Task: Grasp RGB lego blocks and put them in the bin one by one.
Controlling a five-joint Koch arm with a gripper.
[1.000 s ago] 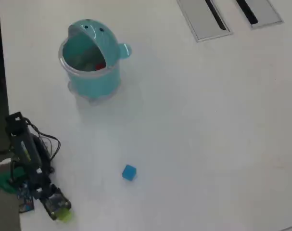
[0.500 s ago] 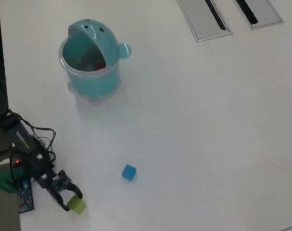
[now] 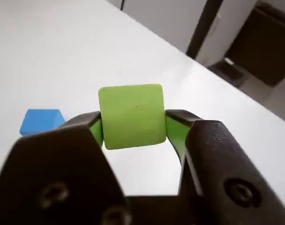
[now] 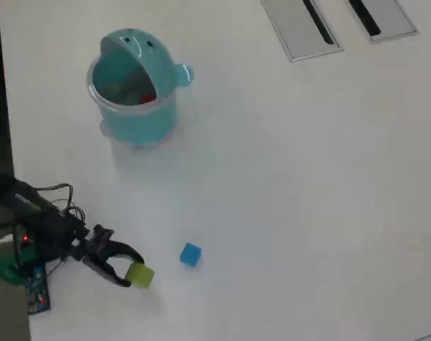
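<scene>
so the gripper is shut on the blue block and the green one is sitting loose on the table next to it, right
Not quite: the colours are swapped. The gripper is shut on the yellow-green block, held between its jaws in the wrist view. The blue block is the one sitting loose on the table beside it, as the overhead view shows.

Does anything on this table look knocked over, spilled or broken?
Nothing stands out. The teal bin stands upright with its lid open, the blue block sits alone on the table, and the gripper holds the green block squarely.
</scene>
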